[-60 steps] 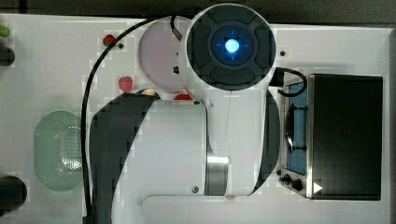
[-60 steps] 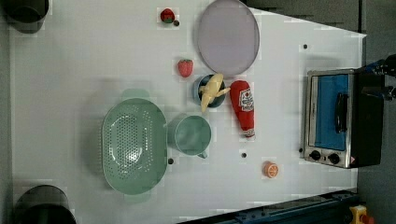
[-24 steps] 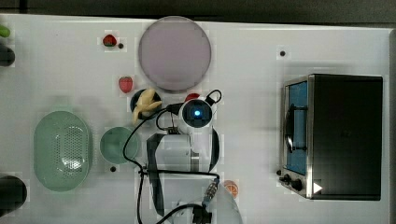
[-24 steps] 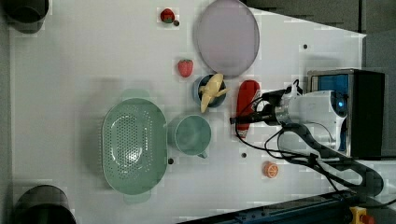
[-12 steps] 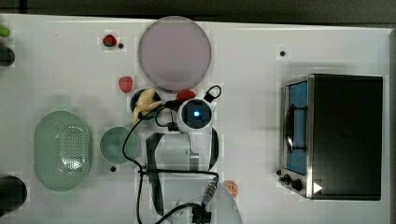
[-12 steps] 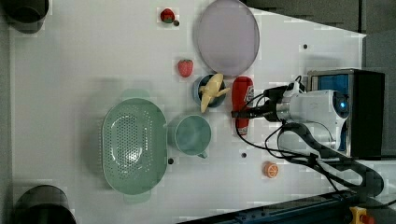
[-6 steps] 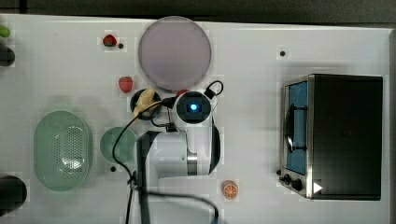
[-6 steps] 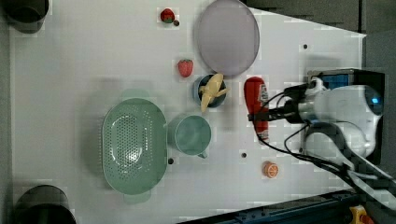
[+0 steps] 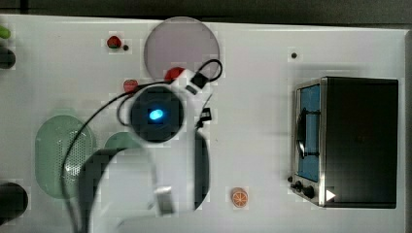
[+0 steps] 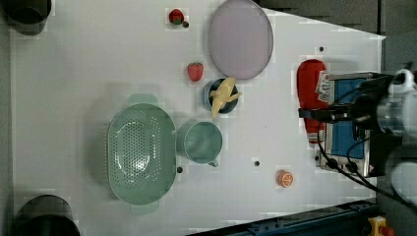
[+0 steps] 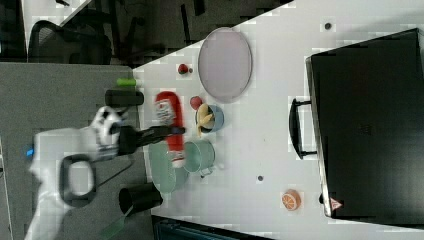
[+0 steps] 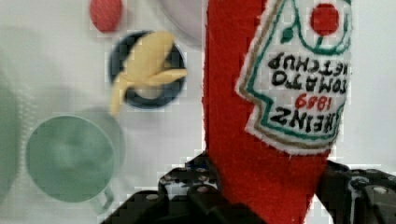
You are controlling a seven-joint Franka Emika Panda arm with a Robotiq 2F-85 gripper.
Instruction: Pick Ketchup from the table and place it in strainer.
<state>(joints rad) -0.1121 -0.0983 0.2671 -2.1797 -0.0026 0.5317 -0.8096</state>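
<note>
Wrist view: the Ketchup (image 12: 261, 140), a red felt bottle with a stitched white label, is gripped between the black fingers (image 12: 196, 196) of the gripper (image 12: 275, 205) and is held above the white table (image 12: 154, 135). In the left view, the bottle (image 10: 310, 93) is clamped near its narrow end by the gripper (image 10: 314, 114), raised off the surface, and is seen in front of the toaster oven (image 10: 351, 128) at the left view's right. The strainer (image 10: 141, 153), a pale green perforated basket, is well apart from the bottle, on the left view's left, with a green cup (image 10: 200, 142) just beside it. A banana (image 10: 222, 94) is set in a small dark bowl (image 10: 216, 88), near a strawberry-like fruit (image 10: 195, 71) and a lilac plate (image 10: 240, 38). An orange slice (image 10: 284, 178) lies by itself toward the left view's lower right. In the right view, the bottle (image 11: 167, 117) is seen lifted over the strainer (image 11: 162, 167) and cup.
</note>
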